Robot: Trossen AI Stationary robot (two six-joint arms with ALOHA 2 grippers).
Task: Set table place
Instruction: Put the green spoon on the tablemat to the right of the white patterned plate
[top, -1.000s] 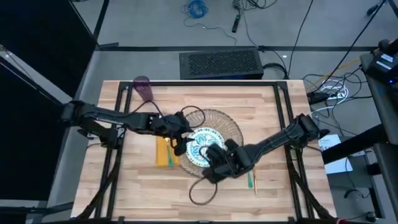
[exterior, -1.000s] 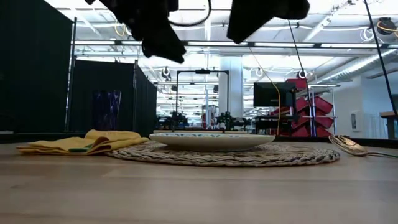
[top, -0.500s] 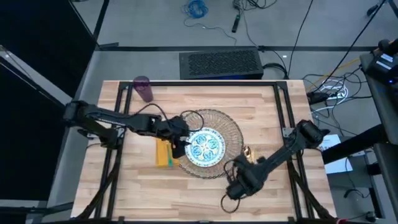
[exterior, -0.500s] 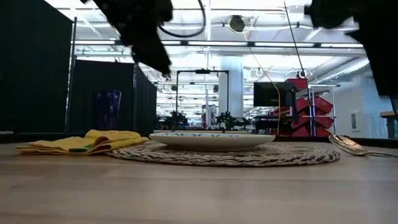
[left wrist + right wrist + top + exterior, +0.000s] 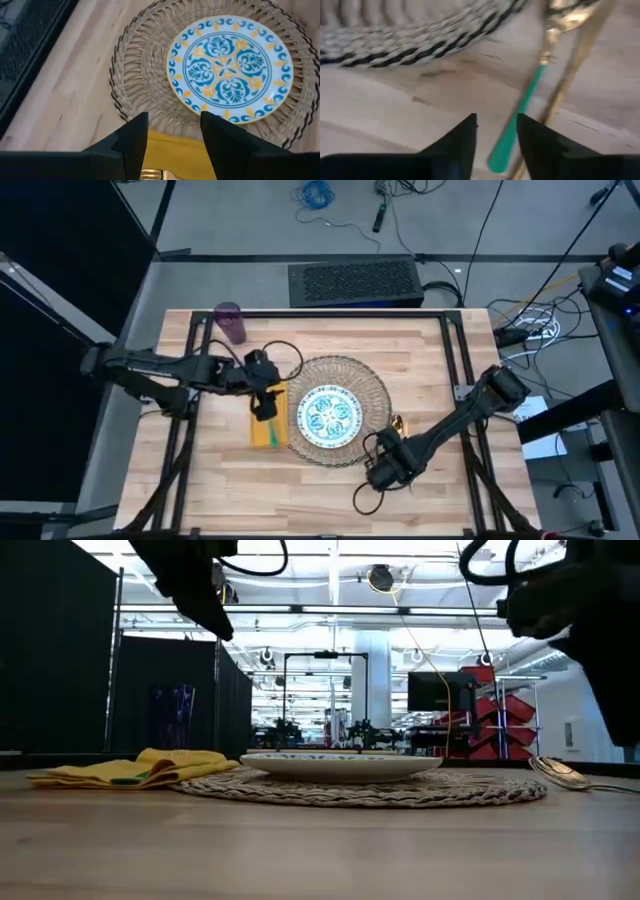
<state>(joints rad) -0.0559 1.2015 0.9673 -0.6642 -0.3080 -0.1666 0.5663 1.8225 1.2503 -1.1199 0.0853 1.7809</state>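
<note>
**Inspector A:** Two sets of jaws, both standing apart and both empty. The left gripper (image 5: 172,134) is showing a clear gap, with the mustard napkin (image 5: 172,146) lying beneath it. The right gripper (image 5: 495,136) is also parted, and the teal handle (image 5: 516,122) of one piece of cutlery is running into that gap without being clamped.

**Inspector B:** And what is differing from a second ago?

**A:** Both arms are moving off the plate (image 5: 330,415). A second ago both grippers were crowding over it. Now, in the high view, the left gripper is sitting back over the napkin on the plate's left. The right gripper (image 5: 385,470) is dropping low beside the mat's (image 5: 377,385) near right edge, directly over the cutlery.

**B:** Where is the place setting standing?

**A:** The plate is resting off-centre on the woven mat, mid-table (image 5: 420,350). The napkin is lying just left of the mat, touching its rim. A second gold utensil (image 5: 576,65) is lying just beside the teal-handled one, right of the mat. The purple cup (image 5: 231,322) is standing well apart at the far left corner.

**B:** Meaning?

**A:** I am judging the plate as placed. The right arm appears to be lining up to grasp the cutlery. The two pieces are lying close together, so it is risking catching both.
</note>
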